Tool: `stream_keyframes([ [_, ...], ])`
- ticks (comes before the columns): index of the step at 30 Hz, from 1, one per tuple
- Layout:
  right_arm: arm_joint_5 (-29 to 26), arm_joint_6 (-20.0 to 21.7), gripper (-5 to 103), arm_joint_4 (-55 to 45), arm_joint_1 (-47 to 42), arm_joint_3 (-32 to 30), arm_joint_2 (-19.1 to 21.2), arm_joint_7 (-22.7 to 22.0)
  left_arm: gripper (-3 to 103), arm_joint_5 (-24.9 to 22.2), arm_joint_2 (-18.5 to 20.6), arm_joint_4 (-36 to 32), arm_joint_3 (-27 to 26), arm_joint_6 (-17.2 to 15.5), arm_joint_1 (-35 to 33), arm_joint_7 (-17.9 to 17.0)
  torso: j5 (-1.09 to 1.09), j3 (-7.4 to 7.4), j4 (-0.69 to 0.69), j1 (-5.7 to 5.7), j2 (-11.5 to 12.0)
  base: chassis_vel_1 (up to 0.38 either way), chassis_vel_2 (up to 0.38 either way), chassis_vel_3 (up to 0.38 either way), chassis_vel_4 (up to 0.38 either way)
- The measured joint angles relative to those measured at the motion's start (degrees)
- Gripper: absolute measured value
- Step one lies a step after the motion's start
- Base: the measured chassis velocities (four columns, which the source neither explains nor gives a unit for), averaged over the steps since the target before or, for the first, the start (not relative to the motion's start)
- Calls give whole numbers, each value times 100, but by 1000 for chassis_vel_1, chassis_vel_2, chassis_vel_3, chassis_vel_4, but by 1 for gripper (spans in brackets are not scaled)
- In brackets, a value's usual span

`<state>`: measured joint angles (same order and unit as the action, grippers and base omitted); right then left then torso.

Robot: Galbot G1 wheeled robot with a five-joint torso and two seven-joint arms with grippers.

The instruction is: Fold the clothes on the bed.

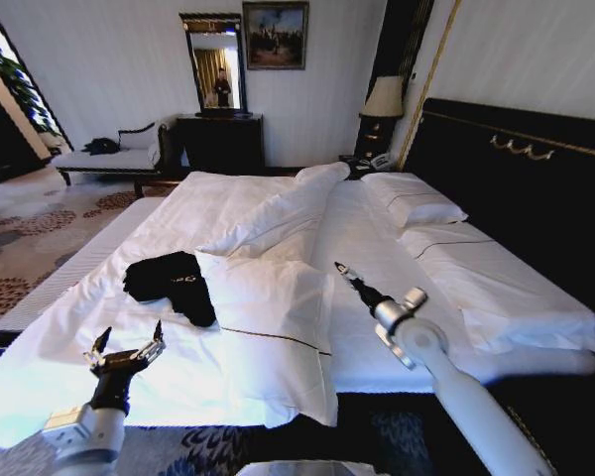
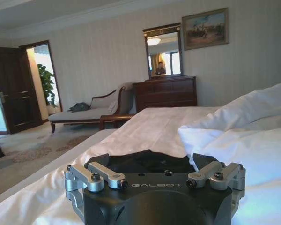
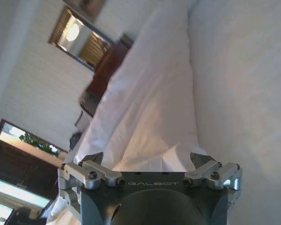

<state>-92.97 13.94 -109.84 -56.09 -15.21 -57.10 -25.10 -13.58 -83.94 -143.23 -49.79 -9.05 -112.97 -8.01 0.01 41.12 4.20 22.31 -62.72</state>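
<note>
Clothes [image 1: 169, 283] are lying bunched in a black heap on the bed [image 1: 228, 198], just beside the folded duvet [image 1: 273, 297]; from the head view the left hand [image 1: 129, 347] is hovering near them, fingers spread, while the right hand [image 1: 339, 268] is pointing over the sheet. At the left wrist, fingers are gaping toward the dark cloth. At the right wrist, fingers are spread too. Soft, light cotton; I'd pinch a shoulder edge.

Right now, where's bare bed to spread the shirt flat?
Free: sheet between the black T-shirt and the left gripper, and the bed's far stretch toward the dresser. Crowded: folded duvet beside the shirt; right gripper beyond the duvet.
</note>
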Motion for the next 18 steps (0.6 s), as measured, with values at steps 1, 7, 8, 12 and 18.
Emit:
stream_keyframes([
  [1, -76, 60, 100, 101, 120, 83, -44, -43, 100, 17, -28, 0, -10, 3, -16, -4, 0, 0, 0, 0, 0, 0, 0, 0, 0],
  [7, -318, 279, 100, 553, 690, 483, -273, -90, 100, 117, -187, -8, -30, 9, -55, -31, -1, 0, 1, 0, 0, 0, 0, 0, 0],
  [8, -343, 298, 100, 605, 761, 527, -297, -90, 100, 132, -206, -9, -30, 9, -60, -33, -1, 0, 1, 0, 0, 0, 0, 0, 0],
  [12, -461, 397, 100, 867, 1156, 768, -415, -76, 100, 197, -289, -9, -37, 25, -88, -51, -1, 0, 1, 0, 0, 0, 0, 0, 0],
  [18, -572, 607, 100, 1234, 1628, 1155, -625, -78, 100, 224, -376, -9, -74, 29, -94, -80, -2, 0, 0, 0, 0, 0, 0, 0, 0],
])
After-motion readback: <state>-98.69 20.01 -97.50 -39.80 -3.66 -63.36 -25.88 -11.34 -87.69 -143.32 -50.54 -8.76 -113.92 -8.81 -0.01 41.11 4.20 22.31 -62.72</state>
